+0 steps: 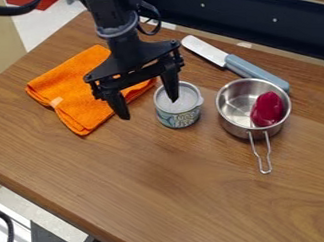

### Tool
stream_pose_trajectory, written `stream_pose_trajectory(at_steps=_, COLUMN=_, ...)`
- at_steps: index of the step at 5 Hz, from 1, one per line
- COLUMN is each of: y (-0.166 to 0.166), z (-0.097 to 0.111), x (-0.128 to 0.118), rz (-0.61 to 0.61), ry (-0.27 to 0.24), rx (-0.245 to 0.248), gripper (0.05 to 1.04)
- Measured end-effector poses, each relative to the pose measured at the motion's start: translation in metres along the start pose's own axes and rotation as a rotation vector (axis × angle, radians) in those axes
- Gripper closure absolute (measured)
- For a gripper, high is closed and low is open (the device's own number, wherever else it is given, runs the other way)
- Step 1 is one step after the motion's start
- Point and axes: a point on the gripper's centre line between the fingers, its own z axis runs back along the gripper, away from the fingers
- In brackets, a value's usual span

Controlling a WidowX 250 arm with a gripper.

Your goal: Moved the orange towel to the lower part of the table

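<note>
And here in the camera view, it's the opening step, by my reading: lining up for the grasp, with the carry to come. The orange towel [80, 93] lies folded on the upper left of the tabletop [173, 177], left of the can [181, 117]. The black gripper [149, 107] hangs over the work, its fingers spread wide with nothing pinched between them. One tip shows just past the towel's lower right edge, the other right in front of the can's opening; how high they hang, I can't tell.

So what's the call? I'd say shift left, away from that can, get the fingers over a fold or edge of the cloth, drop, and close. After that, lift and carry it toward the bottom of the view, the tabletop's lower part. Come straight down from here and the can could take a knock!

Now the lie of the towel: flat, turned slantwise, one corner pointing down the view and another out to the left, where a pale tag [55, 101] sits near the edge. It's close to square, but the long axis looks to run from lower left to upper right. Part of it is behind the gripper, so that's a cautious call.
</note>
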Motion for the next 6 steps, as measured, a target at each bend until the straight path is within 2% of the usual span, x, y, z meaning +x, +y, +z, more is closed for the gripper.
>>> stream_pose_trajectory(at_steps=1, y=0.004, z=-0.006, x=-0.004, rz=0.002, ry=0.025, rx=0.02, gripper=0.086)
stream_pose_trajectory(at_steps=2, y=0.022, z=-0.003, x=0.017, rz=-0.009, ry=0.016, rx=0.098, gripper=0.086)
stream_pose_trajectory(at_steps=3, y=0.034, z=0.004, x=0.039, rz=-0.011, ry=0.052, rx=0.091, gripper=0.086)
stream_pose_trajectory(at_steps=4, y=0.046, z=0.006, x=0.073, rz=0.023, ry=-0.007, rx=0.082, gripper=0.086)
stream_pose_trajectory(at_steps=5, y=0.062, z=-0.002, x=0.106, rz=0.066, ry=-0.145, rx=0.11, gripper=0.086)
stream_pose_trajectory(at_steps=6, y=0.07, z=-0.018, x=0.138, rz=0.158, ry=-0.221, rx=0.151, gripper=0.13)
